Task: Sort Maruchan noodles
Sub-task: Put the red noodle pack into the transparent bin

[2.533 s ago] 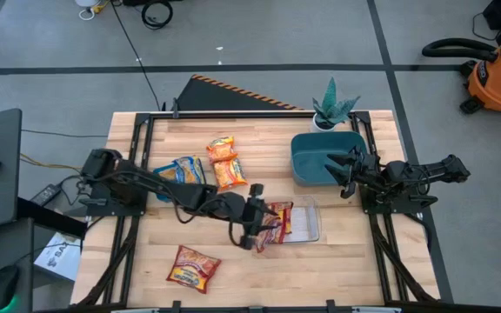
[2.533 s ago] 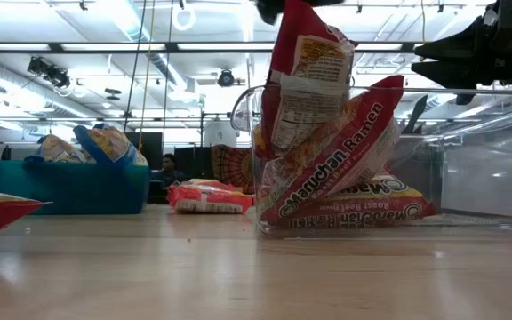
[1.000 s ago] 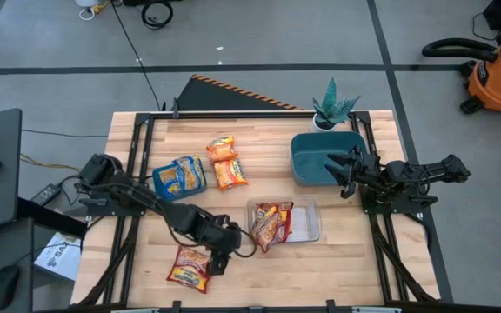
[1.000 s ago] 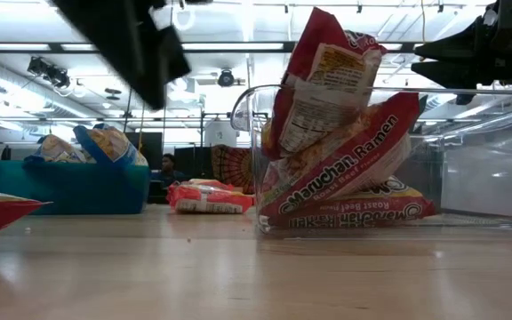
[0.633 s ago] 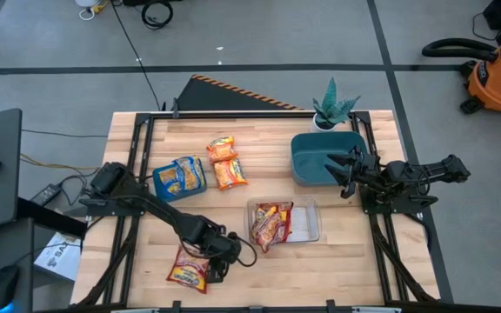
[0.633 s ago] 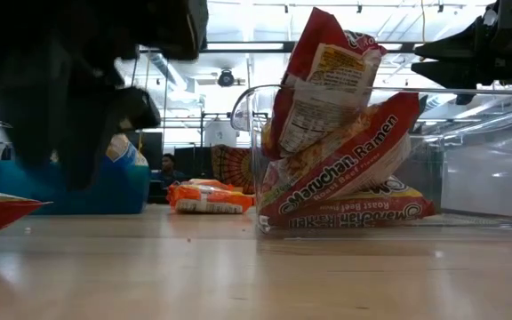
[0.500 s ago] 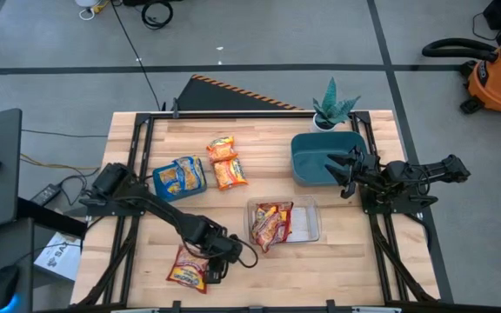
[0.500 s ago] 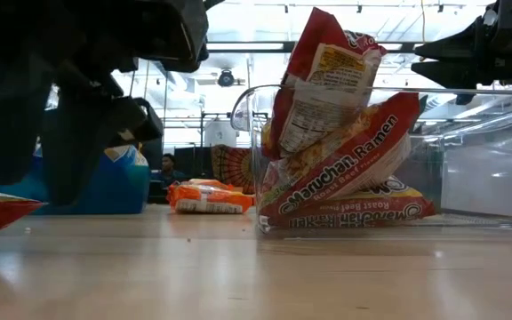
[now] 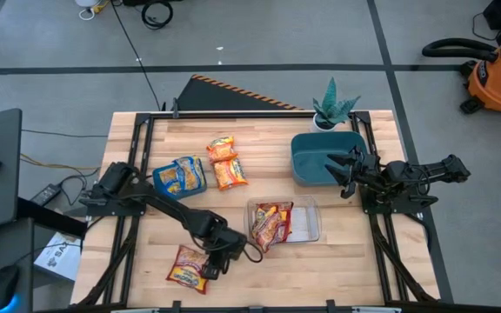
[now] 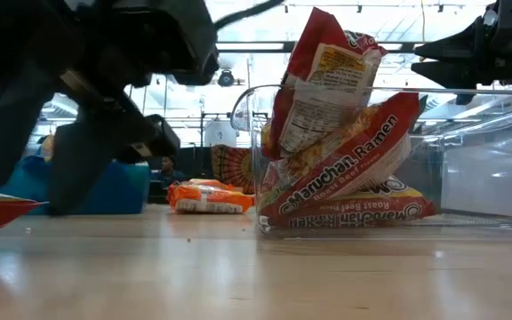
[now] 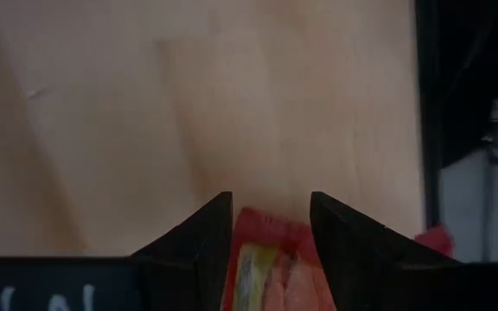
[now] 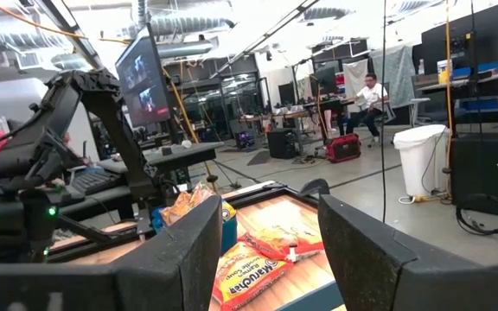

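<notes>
Beside the clear bin (image 9: pixel 307 222), left claw (image 9: pixel 209 266) straddles a red packet (image 9: pixel 186 267), spread.

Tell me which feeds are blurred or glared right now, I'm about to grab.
Low view: the left arm is a dark out-of-focus mass, with ceiling lights flaring behind the clear plastic bin. Left wrist view: soft throughout, though the red glossy ramen packet reads between the left gripper fingers. High view: evenly lit, sharp.
</notes>
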Available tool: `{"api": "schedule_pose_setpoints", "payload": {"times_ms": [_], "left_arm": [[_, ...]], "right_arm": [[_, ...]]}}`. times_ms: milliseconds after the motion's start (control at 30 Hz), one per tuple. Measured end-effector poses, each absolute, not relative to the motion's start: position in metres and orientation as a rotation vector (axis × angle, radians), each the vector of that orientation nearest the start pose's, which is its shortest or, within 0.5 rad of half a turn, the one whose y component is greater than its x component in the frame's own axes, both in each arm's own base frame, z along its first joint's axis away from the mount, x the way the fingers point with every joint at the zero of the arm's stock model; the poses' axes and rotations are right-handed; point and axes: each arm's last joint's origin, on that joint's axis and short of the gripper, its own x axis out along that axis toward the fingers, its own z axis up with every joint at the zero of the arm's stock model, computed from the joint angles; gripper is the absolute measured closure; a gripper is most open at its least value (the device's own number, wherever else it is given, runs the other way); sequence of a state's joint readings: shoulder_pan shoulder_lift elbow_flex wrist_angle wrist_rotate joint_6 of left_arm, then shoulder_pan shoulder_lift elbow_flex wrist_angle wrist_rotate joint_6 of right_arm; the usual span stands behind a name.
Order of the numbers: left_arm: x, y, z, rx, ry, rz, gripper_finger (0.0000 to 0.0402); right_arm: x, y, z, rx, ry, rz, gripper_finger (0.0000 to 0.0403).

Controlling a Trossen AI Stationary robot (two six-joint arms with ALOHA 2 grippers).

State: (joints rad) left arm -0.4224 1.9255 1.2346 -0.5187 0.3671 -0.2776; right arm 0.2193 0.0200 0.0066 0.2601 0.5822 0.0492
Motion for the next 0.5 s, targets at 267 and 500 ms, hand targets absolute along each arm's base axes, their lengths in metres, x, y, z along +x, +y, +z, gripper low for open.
{"api": "schedule_pose_setpoints", "payload": {"times_ms": [267,500], "left_arm": [[0.342,-0.154,0.139,-0.222,1.352,-0.582,0.0244],[0.342,-0.152,0.140,-0.220,1.348,-0.625,0.0292]], "right_arm": [[0.092,0.004,0.188,0.145,-0.236,-0.355,0.0204],[0.092,0.004,0.188,0.145,-0.237,-0.355,0.0204]]}}
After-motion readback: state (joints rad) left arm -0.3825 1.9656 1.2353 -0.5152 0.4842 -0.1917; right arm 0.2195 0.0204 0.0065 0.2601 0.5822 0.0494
